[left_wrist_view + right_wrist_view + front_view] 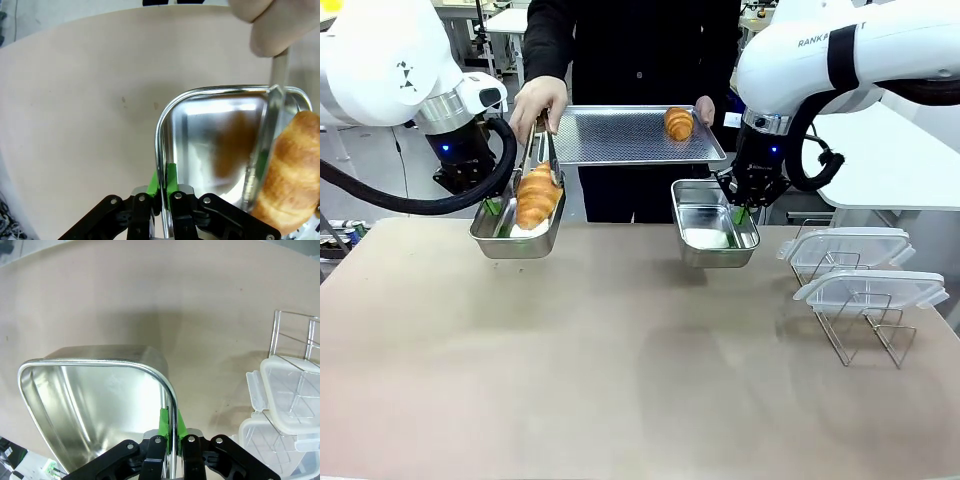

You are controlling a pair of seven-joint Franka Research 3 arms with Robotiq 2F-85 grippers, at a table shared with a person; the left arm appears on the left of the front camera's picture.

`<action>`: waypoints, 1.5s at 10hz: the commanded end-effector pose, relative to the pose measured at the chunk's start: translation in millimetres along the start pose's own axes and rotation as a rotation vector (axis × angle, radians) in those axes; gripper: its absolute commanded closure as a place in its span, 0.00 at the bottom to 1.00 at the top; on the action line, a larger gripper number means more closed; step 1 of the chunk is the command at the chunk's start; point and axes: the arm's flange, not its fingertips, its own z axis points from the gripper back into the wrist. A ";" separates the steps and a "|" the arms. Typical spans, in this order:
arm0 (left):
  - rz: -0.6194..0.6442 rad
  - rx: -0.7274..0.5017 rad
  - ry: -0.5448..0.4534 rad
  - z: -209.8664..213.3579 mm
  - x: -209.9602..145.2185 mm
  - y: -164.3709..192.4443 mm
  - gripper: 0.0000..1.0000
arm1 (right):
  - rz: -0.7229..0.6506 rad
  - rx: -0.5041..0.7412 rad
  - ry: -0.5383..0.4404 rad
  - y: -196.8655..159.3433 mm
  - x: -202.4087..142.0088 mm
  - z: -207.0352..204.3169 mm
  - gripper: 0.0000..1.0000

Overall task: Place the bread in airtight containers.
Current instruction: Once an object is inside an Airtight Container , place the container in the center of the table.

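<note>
Glossy steel pan [515, 245] with rough, flaky croissant [537, 197] — beyond it, perforated matt metal tray [620, 135]; clear plastic lids [850, 250]; smooth matt table [620, 350].

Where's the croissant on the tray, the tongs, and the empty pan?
croissant on the tray [679, 123], front view, middle of its crust.
tongs [279, 75], left wrist view, shiny arm.
empty pan [718, 256], front view, front wall.

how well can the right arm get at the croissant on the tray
Probably not: the right gripper is shut on the empty container, though the croissant lies near on the tray.
</note>
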 end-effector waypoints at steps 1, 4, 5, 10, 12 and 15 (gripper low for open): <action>-0.002 -0.015 -0.005 3.4 0.6 -0.6 1.00 | 0.007 0.014 -0.009 0.5 0.4 4.3 1.00; -0.002 -0.015 -0.005 3.4 0.6 -0.6 1.00 | 0.007 0.014 -0.009 0.5 0.4 4.3 1.00; -0.002 -0.015 -0.005 3.4 0.6 -0.6 1.00 | 0.007 0.014 -0.009 0.5 0.4 4.3 1.00; -0.002 -0.015 -0.005 3.4 0.6 -0.6 1.00 | 0.007 0.014 -0.009 0.5 0.4 4.3 1.00; 0.025 0.005 0.020 -6.9 2.7 12.5 0.95 | 0.007 0.014 -0.009 0.5 0.4 4.3 1.00; 0.057 0.020 0.073 -48.5 -10.6 39.2 0.95 | 0.007 0.014 -0.009 0.5 0.4 4.3 1.00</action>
